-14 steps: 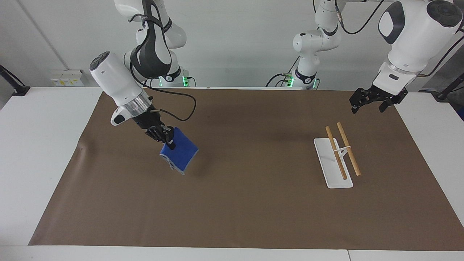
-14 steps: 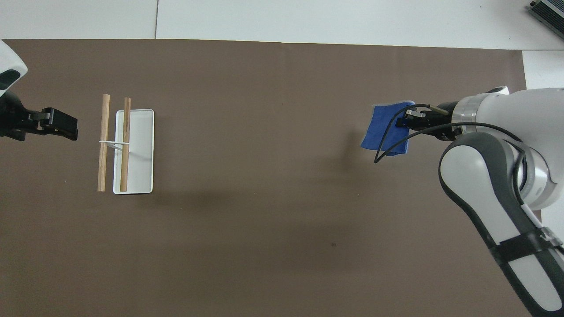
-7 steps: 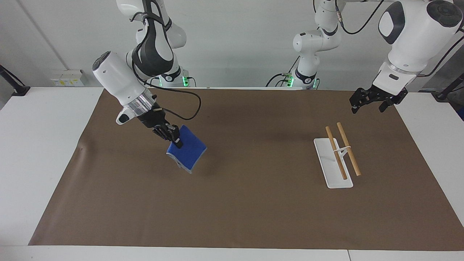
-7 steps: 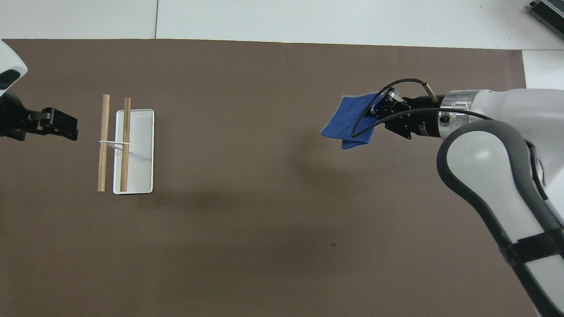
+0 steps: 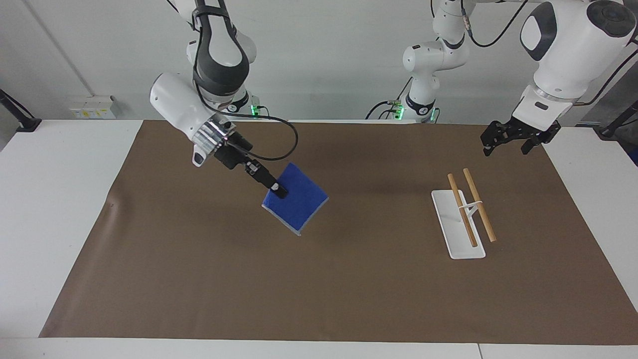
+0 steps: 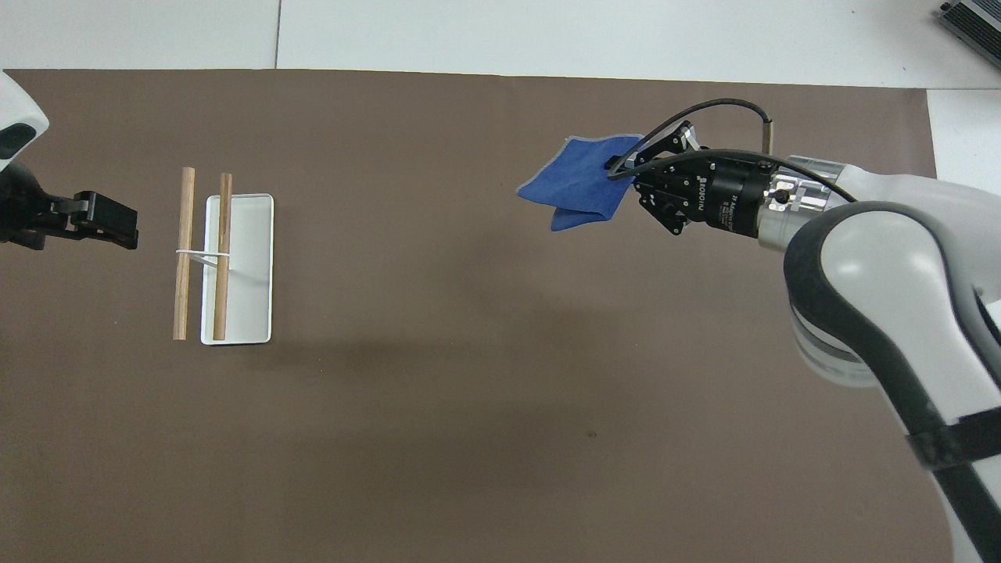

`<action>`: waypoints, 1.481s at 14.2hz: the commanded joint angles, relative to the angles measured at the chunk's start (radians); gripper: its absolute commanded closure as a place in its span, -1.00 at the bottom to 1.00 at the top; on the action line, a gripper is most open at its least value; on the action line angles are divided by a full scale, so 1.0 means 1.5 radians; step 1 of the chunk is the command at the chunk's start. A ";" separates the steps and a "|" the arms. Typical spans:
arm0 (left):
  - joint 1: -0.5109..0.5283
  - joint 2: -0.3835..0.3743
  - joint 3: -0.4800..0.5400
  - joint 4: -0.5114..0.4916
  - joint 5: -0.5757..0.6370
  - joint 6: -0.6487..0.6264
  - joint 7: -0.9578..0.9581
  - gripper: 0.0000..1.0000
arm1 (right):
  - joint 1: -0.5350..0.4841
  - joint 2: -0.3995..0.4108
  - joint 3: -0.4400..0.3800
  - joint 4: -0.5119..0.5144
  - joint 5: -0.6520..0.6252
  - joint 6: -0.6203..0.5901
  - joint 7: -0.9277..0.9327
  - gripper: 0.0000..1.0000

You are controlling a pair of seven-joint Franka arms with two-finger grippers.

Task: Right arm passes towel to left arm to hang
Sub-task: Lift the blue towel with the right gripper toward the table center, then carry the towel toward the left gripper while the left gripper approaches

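My right gripper (image 5: pixel 278 190) is shut on one corner of the blue towel (image 5: pixel 297 203) and holds it in the air over the brown mat, toward the right arm's end of the middle. The towel hangs down slantwise from the fingers; it also shows in the overhead view (image 6: pixel 577 184), with the right gripper (image 6: pixel 619 163) beside it. My left gripper (image 5: pixel 505 143) is open and empty, waiting in the air over the mat's edge at the left arm's end; it also shows in the overhead view (image 6: pixel 105 223).
A white rack base (image 5: pixel 456 239) with two wooden rods (image 5: pixel 477 202) stands on the mat near the left arm's end; it also shows in the overhead view (image 6: pixel 246 274). The brown mat (image 5: pixel 319 289) covers most of the white table.
My right arm has swung the towel toward the middle of the table and stretched out. The left arm has not moved.
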 commanded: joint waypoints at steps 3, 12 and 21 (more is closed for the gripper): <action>0.002 -0.039 -0.009 -0.045 -0.022 0.017 0.007 -1.00 | 0.027 0.012 0.001 0.001 0.018 0.017 0.002 1.00; -0.007 -0.084 -0.011 -0.170 -0.287 0.225 -0.465 -1.00 | 0.096 0.030 0.001 0.001 0.131 0.118 -0.001 1.00; -0.008 -0.118 -0.122 -0.331 -0.378 0.544 -0.787 -1.00 | 0.148 0.040 0.001 0.016 0.219 0.191 0.003 1.00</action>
